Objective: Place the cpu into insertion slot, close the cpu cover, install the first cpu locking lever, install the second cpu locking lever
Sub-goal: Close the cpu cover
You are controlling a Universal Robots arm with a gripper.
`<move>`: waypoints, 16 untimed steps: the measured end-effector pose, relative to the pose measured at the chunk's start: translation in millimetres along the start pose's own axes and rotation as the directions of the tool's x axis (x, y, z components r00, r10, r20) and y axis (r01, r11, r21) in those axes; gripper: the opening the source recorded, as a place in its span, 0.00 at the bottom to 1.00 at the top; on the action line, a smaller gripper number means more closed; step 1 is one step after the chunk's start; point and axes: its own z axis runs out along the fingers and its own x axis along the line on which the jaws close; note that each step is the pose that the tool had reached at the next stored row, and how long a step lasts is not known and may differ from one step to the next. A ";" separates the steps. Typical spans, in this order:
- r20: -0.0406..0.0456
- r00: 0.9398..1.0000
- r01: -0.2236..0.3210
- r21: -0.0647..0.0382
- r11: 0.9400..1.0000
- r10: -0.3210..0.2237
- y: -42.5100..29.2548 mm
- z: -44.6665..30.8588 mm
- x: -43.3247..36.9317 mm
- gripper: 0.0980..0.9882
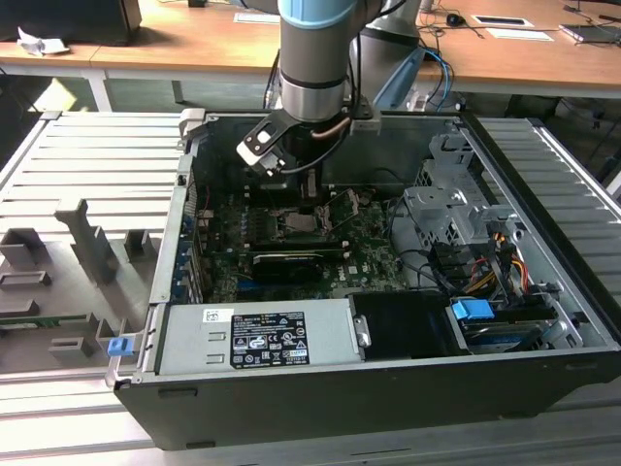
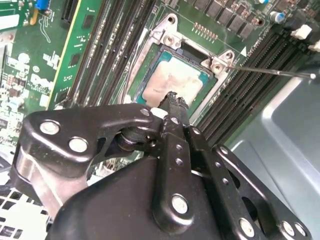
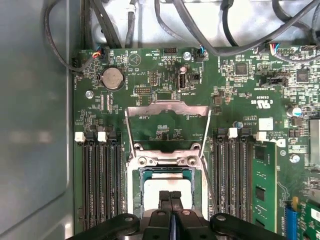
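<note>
Silver-grey and dull, the cpu (image 2: 177,77) lies flat in the insertion slot (image 3: 165,171) on the green circuit board (image 3: 150,75), between two banks of memory slots (image 3: 97,185). The gripper (image 3: 170,195) hangs directly over it. Its black fingers (image 2: 172,125) are pressed narrowly together, gripping nothing, tips at the chip's top; contact cannot be told. The cpu cover (image 3: 167,106) stands swung open beside the slot.

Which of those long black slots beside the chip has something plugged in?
The one holding the green memory stick, outermost on the side away from the grey case wall; the others are empty.
</note>
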 end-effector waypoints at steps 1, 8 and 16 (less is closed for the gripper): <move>0.000 1.000 0.000 0.000 1.000 0.000 0.1 -1.9 0.0 0.01; 0.005 1.000 0.000 0.000 1.000 0.000 0.8 -26.9 0.7 0.01; 0.013 1.000 0.000 0.000 1.000 0.000 12.0 -29.1 1.0 0.01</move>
